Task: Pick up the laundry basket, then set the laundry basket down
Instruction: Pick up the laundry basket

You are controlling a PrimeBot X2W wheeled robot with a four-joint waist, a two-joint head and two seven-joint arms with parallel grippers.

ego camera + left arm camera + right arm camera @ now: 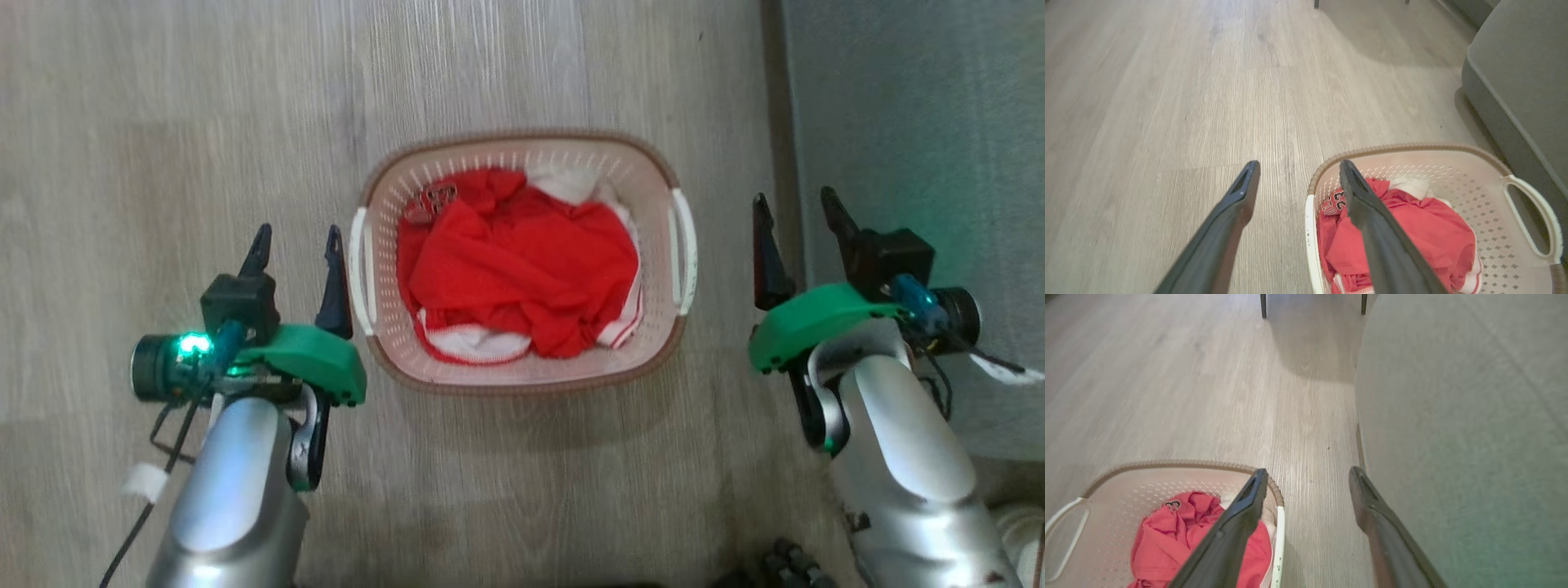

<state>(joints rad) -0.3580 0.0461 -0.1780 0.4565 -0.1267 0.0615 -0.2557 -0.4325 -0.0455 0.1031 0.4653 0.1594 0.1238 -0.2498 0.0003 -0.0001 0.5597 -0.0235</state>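
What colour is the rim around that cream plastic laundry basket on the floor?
The rim of the cream perforated laundry basket is brown and woven-looking, clearest in the left wrist view.

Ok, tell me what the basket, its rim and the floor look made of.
Basket: likely moulded plastic, cream and matte, going by the rows of punched holes and the smooth white handles.
Rim: brown with a woven-looking texture, probably plastic imitating wicker, though I can't be sure.
Floor: pale grey wood-grain planks with a low sheen; wood or laminate, unclear.
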